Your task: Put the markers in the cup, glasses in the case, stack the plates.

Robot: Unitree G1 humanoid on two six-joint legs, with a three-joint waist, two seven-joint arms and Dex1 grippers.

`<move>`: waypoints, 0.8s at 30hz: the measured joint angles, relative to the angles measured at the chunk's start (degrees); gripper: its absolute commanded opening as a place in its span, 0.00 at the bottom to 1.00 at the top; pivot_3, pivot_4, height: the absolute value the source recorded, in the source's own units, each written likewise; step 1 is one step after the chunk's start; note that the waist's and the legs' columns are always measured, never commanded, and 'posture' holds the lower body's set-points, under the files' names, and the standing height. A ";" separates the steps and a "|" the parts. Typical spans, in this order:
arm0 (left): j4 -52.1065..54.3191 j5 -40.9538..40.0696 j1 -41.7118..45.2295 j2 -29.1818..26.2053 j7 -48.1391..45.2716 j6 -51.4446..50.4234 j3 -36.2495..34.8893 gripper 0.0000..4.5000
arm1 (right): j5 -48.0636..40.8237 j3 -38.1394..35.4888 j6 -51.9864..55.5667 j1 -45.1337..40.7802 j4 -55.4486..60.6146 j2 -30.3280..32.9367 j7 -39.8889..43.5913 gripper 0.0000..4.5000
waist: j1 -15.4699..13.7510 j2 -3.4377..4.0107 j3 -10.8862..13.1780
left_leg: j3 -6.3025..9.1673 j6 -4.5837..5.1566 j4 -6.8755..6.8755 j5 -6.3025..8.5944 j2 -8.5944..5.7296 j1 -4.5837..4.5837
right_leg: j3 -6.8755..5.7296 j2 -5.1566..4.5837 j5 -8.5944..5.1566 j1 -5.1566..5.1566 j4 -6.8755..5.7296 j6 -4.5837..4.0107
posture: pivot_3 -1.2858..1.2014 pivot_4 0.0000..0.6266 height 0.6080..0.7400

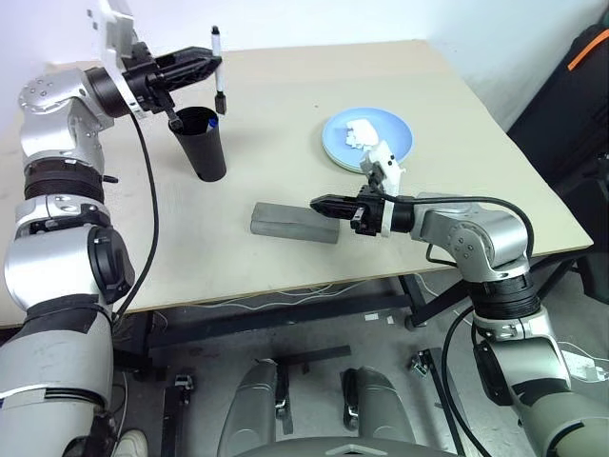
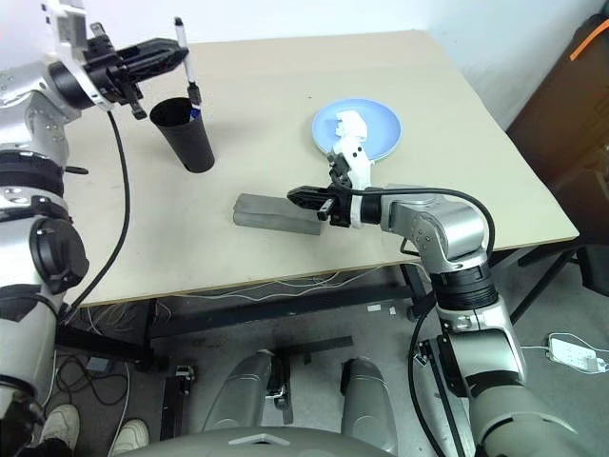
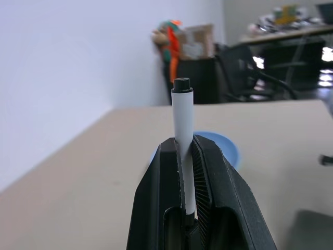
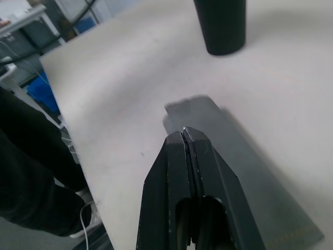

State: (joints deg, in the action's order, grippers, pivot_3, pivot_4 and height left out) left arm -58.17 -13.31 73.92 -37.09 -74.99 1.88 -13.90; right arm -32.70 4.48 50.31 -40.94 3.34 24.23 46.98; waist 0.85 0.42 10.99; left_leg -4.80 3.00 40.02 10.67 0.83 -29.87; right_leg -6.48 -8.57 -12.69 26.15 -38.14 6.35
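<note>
My left gripper (image 1: 215, 65) is shut on a white marker (image 1: 220, 90) with a black cap, held upright just above the black cup (image 1: 202, 148). The marker (image 3: 182, 120) stands between the ribbed pads in the left wrist view. A blue tip of another marker (image 1: 211, 122) pokes out inside the cup. The grey case (image 1: 293, 222) lies closed near the table's front. My right gripper (image 1: 318, 202) is shut and empty, hovering over the case's right end. The light blue plate (image 1: 395, 129) sits at the back right with a pale green rim under it. The glasses are out of view.
A crumpled white tissue (image 1: 360, 133) lies on the blue plate. The table's front edge (image 1: 285, 290) runs close in front of the case. A dark bag with an orange strap (image 1: 576, 76) stands beyond the table's right side.
</note>
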 measured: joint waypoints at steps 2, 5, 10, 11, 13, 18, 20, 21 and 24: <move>1.41 -0.51 -1.99 -0.37 3.18 -0.01 -0.75 0.00 | -0.55 -0.49 -0.64 0.01 0.96 -0.12 0.65 0.00 | -0.03 0.00 0.00 | -0.01 -0.01 -0.06 0.00 0.01 0.29 | 0.01 0.00 0.00 -0.26 0.03 0.00 | 0.52 0.24 0.75; 2.80 -0.81 -4.41 -1.39 7.23 -0.02 -1.03 0.00 | -1.27 -0.70 -1.82 0.00 2.24 -0.04 1.68 0.13 | -0.12 -0.02 0.01 | 0.02 -0.16 -0.11 0.10 0.03 0.59 | 0.01 -0.01 -0.01 -0.52 0.13 -0.03 | 0.52 0.24 0.75; 3.24 -0.65 -6.75 -2.20 12.42 1.69 -0.98 0.00 | -2.45 -0.72 -1.74 -0.01 3.03 0.45 3.12 0.52 | -0.31 -0.02 0.01 | 0.00 -0.20 -0.19 0.12 0.03 0.61 | 0.01 -0.02 0.09 -0.41 0.46 -0.39 | 0.52 0.24 0.75; 3.11 -0.62 -6.79 -2.19 13.26 2.25 -0.98 0.00 | -2.39 -0.72 -1.74 -0.02 3.01 0.45 2.95 0.60 | -0.34 -0.03 0.01 | -0.01 -0.20 -0.24 0.12 0.03 0.59 | 0.01 -0.02 0.14 -0.41 0.56 -0.39 | 0.52 0.24 0.75; 2.42 -0.55 -6.62 -2.06 15.27 3.95 -0.97 0.00 | -1.93 -0.70 -1.88 -0.28 2.22 0.30 2.11 0.74 | -0.33 -0.03 0.01 | -0.11 -0.21 -0.43 0.11 0.02 0.61 | 0.04 -0.02 0.26 -0.41 0.80 -0.38 | 0.52 0.24 0.75; -2.69 0.10 -4.95 0.41 21.24 7.60 -0.97 0.00 | -0.87 -0.58 -3.10 -0.60 1.02 -0.22 1.17 0.74 | -0.43 -0.04 0.00 | -0.23 -0.26 -0.79 -0.02 -0.01 0.56 | 0.05 -0.01 0.40 -0.43 1.03 -0.14 | 0.52 0.24 0.75; -4.72 0.28 -4.22 1.37 23.04 8.91 -0.96 0.00 | -0.40 -0.55 -3.44 -0.66 0.99 -0.23 1.06 0.74 | -0.27 -0.05 0.00 | -0.28 -0.14 -0.86 -0.09 -0.02 0.52 | 0.04 0.01 0.39 -0.46 1.03 -0.08 | 0.52 0.24 0.75; -5.39 0.29 -3.91 1.72 23.90 9.18 -0.97 0.00 | -0.07 -0.55 -3.57 -0.65 0.98 -0.21 1.04 0.74 | -0.20 -0.05 0.01 | -0.32 -0.12 -0.87 -0.11 -0.02 0.52 | 0.04 0.02 0.37 -0.46 1.01 -0.05 | 0.52 0.24 0.75; -7.38 0.27 -3.37 2.79 25.98 10.47 -1.01 0.00 | 0.07 -0.55 -3.84 -0.64 0.97 -0.18 0.97 0.74 | -0.12 -0.05 0.01 | -0.46 -0.11 -0.88 -0.12 -0.02 0.54 | 0.04 0.04 0.35 -0.46 0.96 -0.01 | 0.52 0.24 0.75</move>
State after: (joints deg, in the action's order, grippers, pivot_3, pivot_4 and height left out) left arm -65.56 -13.04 70.54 -34.30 -49.01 12.35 -14.91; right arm -32.64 3.93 46.47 -41.58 4.31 24.05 47.95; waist 0.73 0.36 10.99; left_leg -5.27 2.89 39.14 10.55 0.81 -29.33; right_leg -6.44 -8.53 -12.35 25.69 -37.19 6.34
